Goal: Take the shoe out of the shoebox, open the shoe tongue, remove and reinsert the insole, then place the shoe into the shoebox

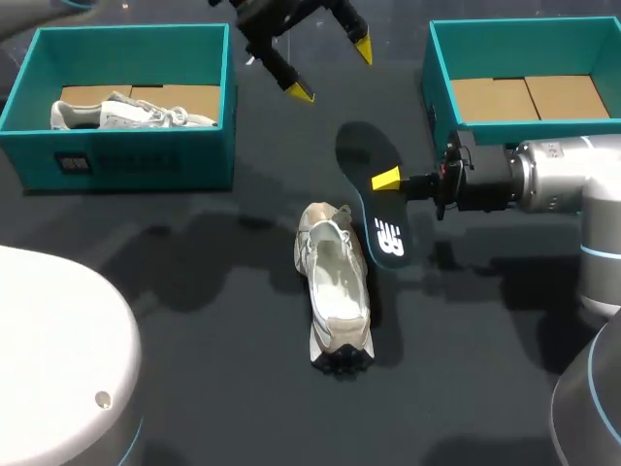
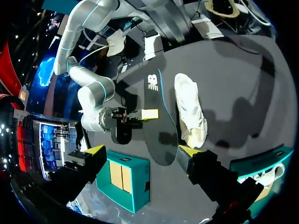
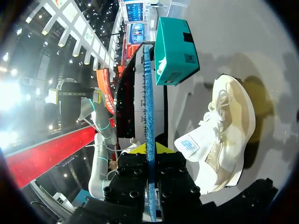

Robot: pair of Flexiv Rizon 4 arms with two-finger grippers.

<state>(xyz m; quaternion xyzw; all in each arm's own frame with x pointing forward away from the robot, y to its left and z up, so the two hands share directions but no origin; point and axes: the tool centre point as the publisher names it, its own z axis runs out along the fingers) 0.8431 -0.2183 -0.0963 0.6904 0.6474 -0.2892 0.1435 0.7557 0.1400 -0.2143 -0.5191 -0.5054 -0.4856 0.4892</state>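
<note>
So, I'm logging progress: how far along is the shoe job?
Done: the shoe lies on the table, its insole out. In hand: the right hand is shut on the insole, held flat beside the shoe; the left hand hangs open above. Left: reinsert the insole, then put the shoe into the empty shoebox.
</note>
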